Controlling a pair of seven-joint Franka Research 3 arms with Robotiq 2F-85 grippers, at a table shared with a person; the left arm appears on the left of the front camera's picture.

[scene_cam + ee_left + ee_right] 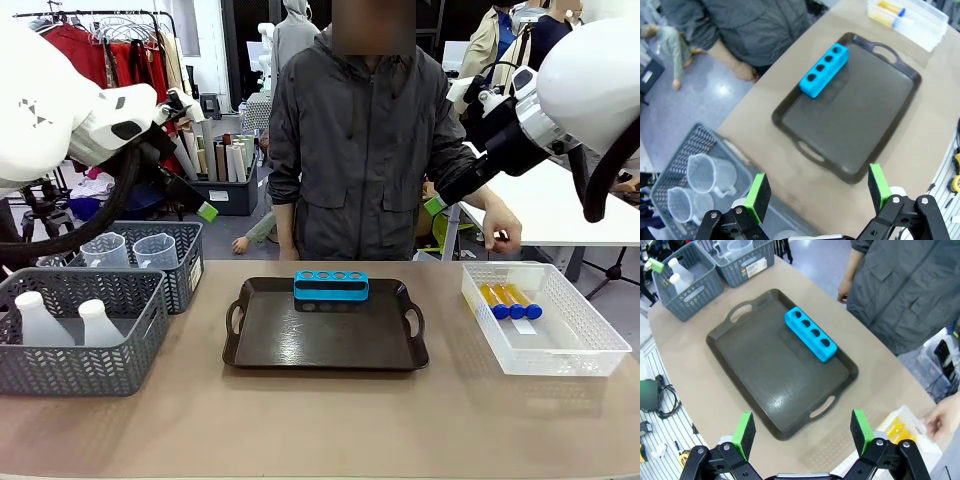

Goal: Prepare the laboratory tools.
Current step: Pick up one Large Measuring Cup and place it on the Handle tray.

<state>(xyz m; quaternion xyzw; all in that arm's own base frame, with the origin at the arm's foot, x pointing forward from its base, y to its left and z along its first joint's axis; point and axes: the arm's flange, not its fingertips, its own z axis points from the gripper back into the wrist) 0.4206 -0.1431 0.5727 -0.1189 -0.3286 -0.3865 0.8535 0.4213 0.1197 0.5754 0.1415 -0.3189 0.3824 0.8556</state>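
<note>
Few labels can be read. A white sticker on the farther grey mesh plastic basket (187, 268) and a white slip on the floor of the clear plastic bin (578, 332) both carry print too small to make out.

The left pincer (818, 186) hangs high over the near left part of the beige tabletop (300, 420). It is released, with its green pads (758, 191) spread wide and nothing between them. The right pincer (802, 429) is also raised and released, and is empty too. In the front view both white arms reach in from the upper corners, with their wrists angled down toward the middle.

The bright blue plastic tube rack (331, 286) stands on the far edge of the black handled tray (322, 340); its row of round holes is empty. Three small yellow-filled tubes with blue caps (510, 300) lie side by side in the clear bin at the right. Two clear plastic measuring beakers with handles (130, 250) stand in the farther basket. Two translucent white conical flasks (68, 322) stand in the nearer grey mesh basket (80, 372).

The person in a grey jacket stands at the far side, with one hand (503, 236) held just above the bin's far rim.
</note>
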